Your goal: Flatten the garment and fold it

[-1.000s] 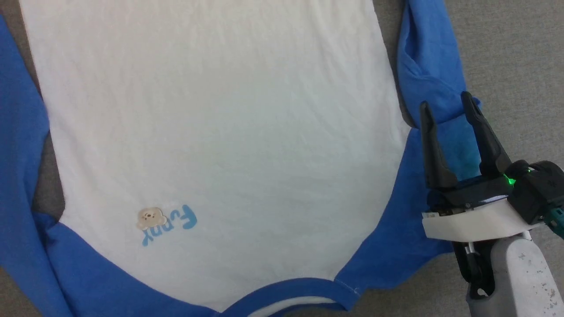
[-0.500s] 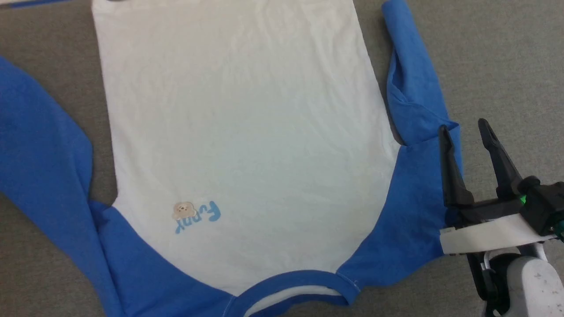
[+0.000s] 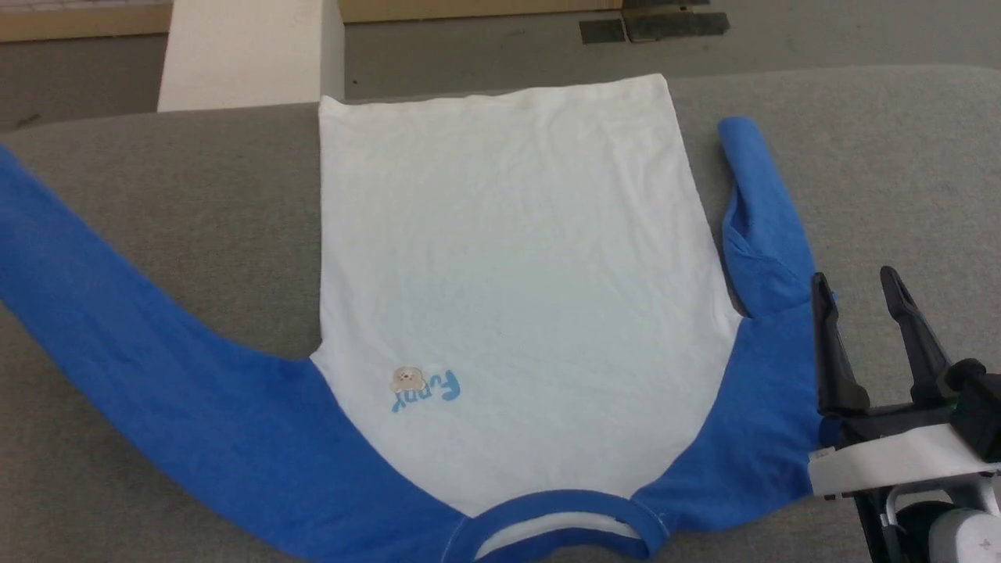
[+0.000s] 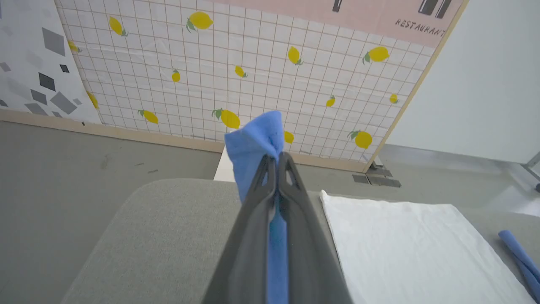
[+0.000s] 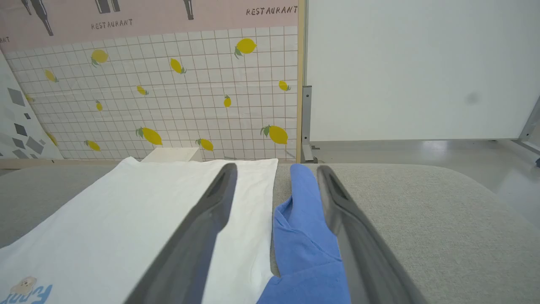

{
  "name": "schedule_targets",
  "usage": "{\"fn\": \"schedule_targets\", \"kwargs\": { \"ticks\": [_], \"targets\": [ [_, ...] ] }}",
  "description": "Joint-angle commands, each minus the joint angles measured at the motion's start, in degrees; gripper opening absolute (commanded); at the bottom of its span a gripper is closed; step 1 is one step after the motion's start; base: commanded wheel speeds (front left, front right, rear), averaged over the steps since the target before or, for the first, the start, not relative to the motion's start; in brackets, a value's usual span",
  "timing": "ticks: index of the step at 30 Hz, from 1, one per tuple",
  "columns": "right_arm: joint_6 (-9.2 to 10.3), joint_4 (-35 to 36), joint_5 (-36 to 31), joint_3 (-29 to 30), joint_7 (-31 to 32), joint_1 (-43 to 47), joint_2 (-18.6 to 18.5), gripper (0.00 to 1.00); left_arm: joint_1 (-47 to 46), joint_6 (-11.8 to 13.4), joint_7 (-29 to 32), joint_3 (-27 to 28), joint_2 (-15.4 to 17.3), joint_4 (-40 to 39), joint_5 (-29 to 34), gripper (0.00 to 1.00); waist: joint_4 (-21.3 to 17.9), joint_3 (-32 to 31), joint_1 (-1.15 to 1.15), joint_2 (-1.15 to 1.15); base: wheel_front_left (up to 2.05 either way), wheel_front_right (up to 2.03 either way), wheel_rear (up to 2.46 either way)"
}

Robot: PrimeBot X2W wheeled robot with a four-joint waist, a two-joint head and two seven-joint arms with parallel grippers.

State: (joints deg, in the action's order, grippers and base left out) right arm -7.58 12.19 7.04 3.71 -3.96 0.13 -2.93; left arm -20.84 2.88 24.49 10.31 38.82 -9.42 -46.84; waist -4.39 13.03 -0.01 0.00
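My left gripper (image 4: 276, 158) is pinched tight on the blue left sleeve (image 3: 117, 328) — cloth bunches past the tips. One garment (image 3: 500, 274) lies spread on the grey padded table (image 3: 156, 180), collar at 6 o'clock and two sleeves out. At 7 o'clock on its white body, blue lettering reads "Funny", upside down. One white box (image 3: 250, 55) sits at 11 o'clock. The wall panel (image 5: 168, 97) says "RESTAURANT". My right gripper (image 3: 854, 275), at 4 o'clock, has its fingers apart — nothing lies between them.
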Motion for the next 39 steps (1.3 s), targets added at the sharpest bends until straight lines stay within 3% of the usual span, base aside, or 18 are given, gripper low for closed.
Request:
{"fn": "schedule_targets", "kwargs": {
  "ticks": [1, 8, 15, 25, 29, 39],
  "targets": [
    [0.09, 0.32, 0.01, -0.13, 0.28, 0.73, 0.05, 1.0, 1.19, 0.38, 0.52, -0.77, -0.93, -2.2, -0.64, 0.0, 3.12, -3.19, 0.01, 0.0, 0.0, 0.0, 0.0],
    [0.09, 0.54, 0.24, -0.94, 0.84, 1.19, 0.05, 1.0, 1.1, 1.7, 3.82, -10.68, -7.55, -14.18, -2.21, 0.0, 3.2, -4.27, 0.01, 0.0, 0.0, 0.0, 0.0],
    [0.09, 0.99, 0.05, -1.33, 1.45, 1.23, 0.05, 1.0, -5.01, 0.84, 7.32, -25.96, -16.22, -14.17, -1.58, 0.0, 2.42, -4.69, 0.01, 0.0, 0.0, 0.0, 0.0],
    [0.09, 0.32, 1.21, -1.63, 0.65, 0.92, 0.05, 1.0, -10.45, -0.66, 1.6, -42.04, -32.0, 3.58, 3.79, 0.0, -2.22, -2.64, 0.01, 0.0, 0.0, 0.0, 0.0],
    [0.09, 0.0, 1.61, -1.65, 0.1, 0.47, 0.05, 1.0, -10.71, -1.92, -0.92, -47.22, -34.42, 12.39, 5.39, 0.0, -4.6, -1.08, 0.01, 0.0, 0.0, 0.0, 0.0],
    [0.09, -2.13, 3.01, -2.54, -1.85, -0.77, 0.05, 1.0, -13.49, -4.72, -5.32, -57.01, -35.76, 30.43, 9.64, 0.0, -8.47, 1.48, 0.01, 0.0, 0.0, 0.0, 0.0]
  ]
}}
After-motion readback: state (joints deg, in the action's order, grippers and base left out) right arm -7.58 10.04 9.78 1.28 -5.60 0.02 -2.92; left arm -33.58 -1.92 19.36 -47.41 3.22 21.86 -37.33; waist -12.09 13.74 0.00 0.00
